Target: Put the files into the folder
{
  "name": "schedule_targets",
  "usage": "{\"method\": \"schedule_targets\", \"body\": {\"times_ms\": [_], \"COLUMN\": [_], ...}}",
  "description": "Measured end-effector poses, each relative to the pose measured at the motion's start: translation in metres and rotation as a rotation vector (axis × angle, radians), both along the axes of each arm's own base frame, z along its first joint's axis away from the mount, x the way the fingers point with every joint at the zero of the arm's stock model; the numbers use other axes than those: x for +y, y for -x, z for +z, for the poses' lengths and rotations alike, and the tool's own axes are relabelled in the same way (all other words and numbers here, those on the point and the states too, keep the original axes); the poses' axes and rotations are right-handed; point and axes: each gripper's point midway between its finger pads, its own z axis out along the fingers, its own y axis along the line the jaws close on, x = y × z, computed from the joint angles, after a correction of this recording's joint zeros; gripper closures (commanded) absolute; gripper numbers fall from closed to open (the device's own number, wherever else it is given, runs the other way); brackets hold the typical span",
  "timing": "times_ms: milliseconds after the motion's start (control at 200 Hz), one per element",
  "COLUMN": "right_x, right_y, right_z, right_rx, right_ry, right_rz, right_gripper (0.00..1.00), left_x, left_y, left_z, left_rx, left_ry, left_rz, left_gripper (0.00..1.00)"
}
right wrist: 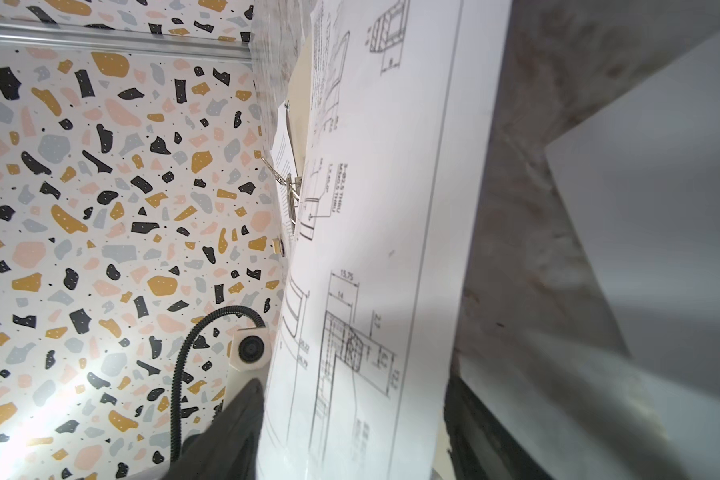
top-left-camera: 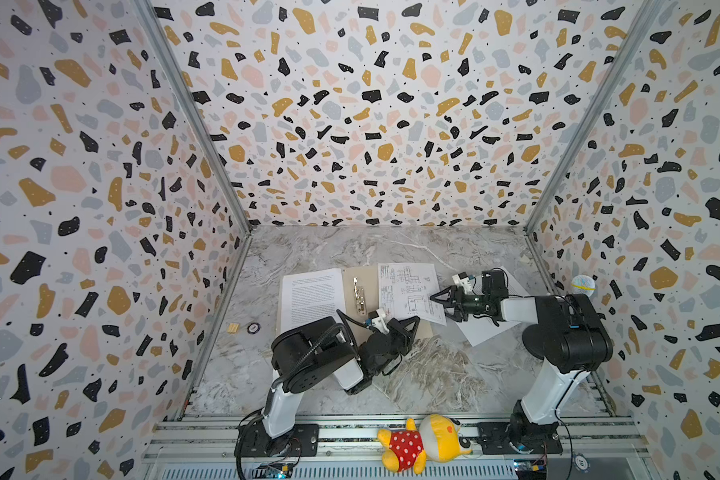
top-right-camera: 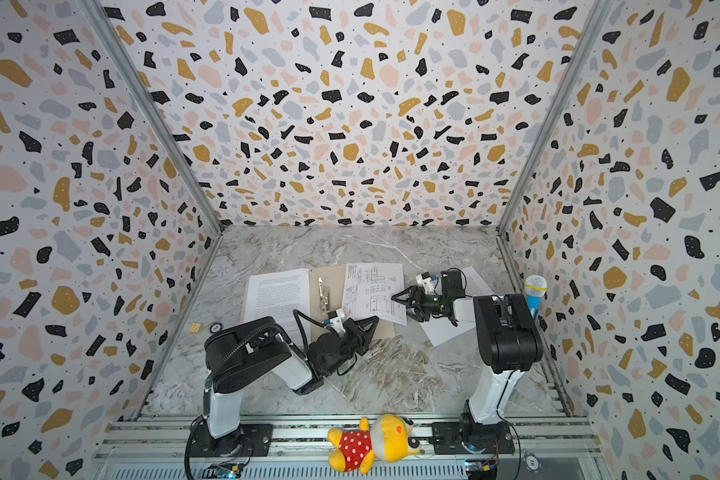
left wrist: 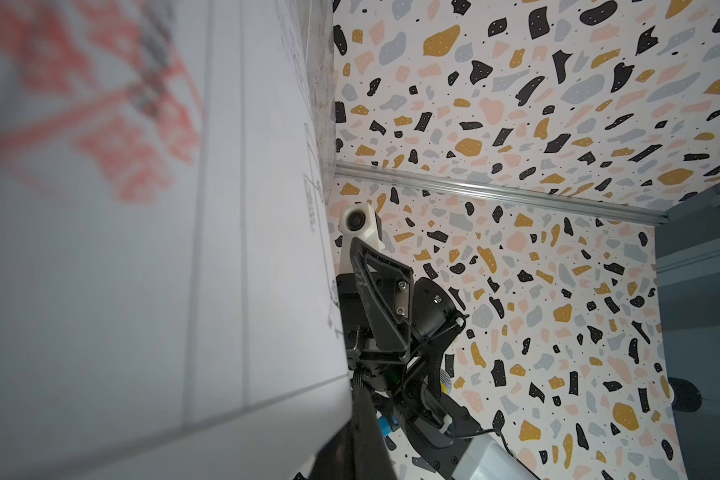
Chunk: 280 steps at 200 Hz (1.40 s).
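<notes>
Folder (top-left-camera: 370, 282) lies open and flat on the marble table (top-left-camera: 425, 374). Take it as your reference for every position below.

Hazards, largest item first:

1. Folder. Nothing visible holds its covers down. If you drag a sheet across it, expect it to slide or a cover to flip.
2. Drawing sheet (top-left-camera: 408, 286). It rests on the folder's right half and overhangs the right edge.
   - The right gripper (top-left-camera: 433, 297) straddles that edge with its jaws partly apart, one finger on each side of the paper (the right wrist view shows no firm pinch). Closing on a bowed edge may crease it, and a weak grip may let it slip.
   - The left gripper (top-left-camera: 413, 322) is closed at the sheet's near corner. You cannot tell whether it pinches paper. If it does, opposing pulls could tear the sheet.
3. Text sheet (top-left-camera: 312, 297). It covers the folder's left half, unclamped. The left arm hangs over its near corner and could sweep it off.
4. Third sheet (top-left-camera: 485, 330). It lies on the table just right of the folder, outside it and partly under the right arm. That arm must clear before you can reach it.
5. Metal clip (top-left-camera: 357, 294). It sits at the folder's spine, between the two sheets. A paper edge slid toward it could snag.

Surroundings:

- A plush toy (top-left-camera: 425, 442) lies on the front rail, well nearer than the folder.
- A toy microphone (top-left-camera: 582, 286) stands well to the folder's right.
- A wooden block (top-left-camera: 233, 328) and a round disc (top-left-camera: 253, 327) lie to its left.

None of these obstructs the work.
</notes>
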Motion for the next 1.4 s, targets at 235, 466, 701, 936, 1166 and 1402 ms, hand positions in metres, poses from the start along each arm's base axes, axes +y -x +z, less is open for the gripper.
{"method": "schedule_targets", "body": {"times_ms": [235, 466, 701, 936, 1166, 1402], "right_x": [0.004, 0.008, 0.013, 0.027, 0.042, 0.040], "right_y": [-0.016, -0.031, -0.030, -0.020, -0.014, -0.018], "right_z": [0.008, 0.011, 0.003, -0.013, -0.020, -0.018], "right_rx": [-0.040, -0.079, -0.096, -0.081, -0.049, -0.044], "right_ry": [-0.010, 0.016, 0.100, 0.137, 0.133, 0.131], "right_rz": [0.002, 0.020, 0.061, 0.117, 0.133, 0.113], "right_gripper": [0.83, 1.00, 1.00, 1.00, 1.00, 1.00], "left_x": [0.009, 0.019, 0.043, 0.144, 0.203, 0.212], "left_y": [0.009, 0.015, 0.020, -0.004, -0.004, 0.004], "left_z": [-0.014, -0.013, 0.041, 0.088, 0.064, 0.026], "left_rx": [0.030, 0.054, 0.014, -0.047, -0.007, 0.066], "left_ry": [-0.024, -0.069, -0.119, -0.228, -0.395, -0.506], "left_rz": [0.007, 0.009, 0.035, 0.243, 0.325, 0.280], "left_gripper": [0.78, 0.06, 0.01, 0.00, 0.00, 0.00]}}
